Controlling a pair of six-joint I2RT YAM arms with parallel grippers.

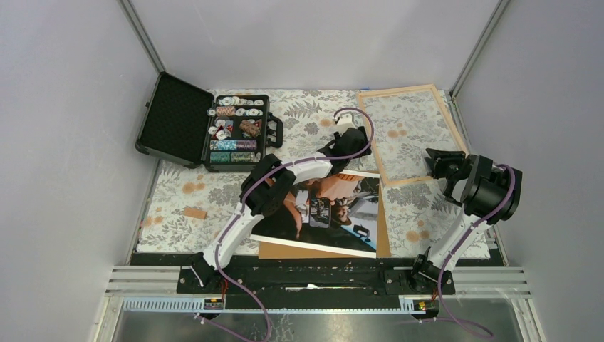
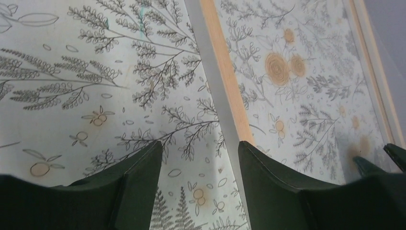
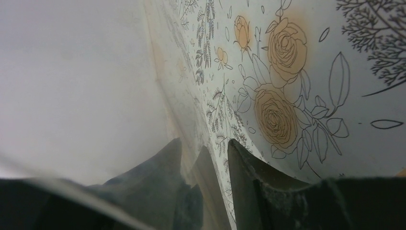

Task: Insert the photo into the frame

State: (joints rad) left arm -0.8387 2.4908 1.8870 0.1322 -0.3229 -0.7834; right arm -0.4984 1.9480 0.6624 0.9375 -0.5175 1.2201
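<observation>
Reaching low over the floral surface, the left claw has its fingers apart, with a wooden rail of the frame just ahead of the gap. The right claw has a rail between close-set fingers; I cannot tell whether they pinch it. The photo lies nearer me than the left claw.

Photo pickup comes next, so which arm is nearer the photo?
Left. The left arm reaches across the photo, the left claw just past its far edge. The right claw sits off to the photo's right, at the frame's right rail.
</observation>
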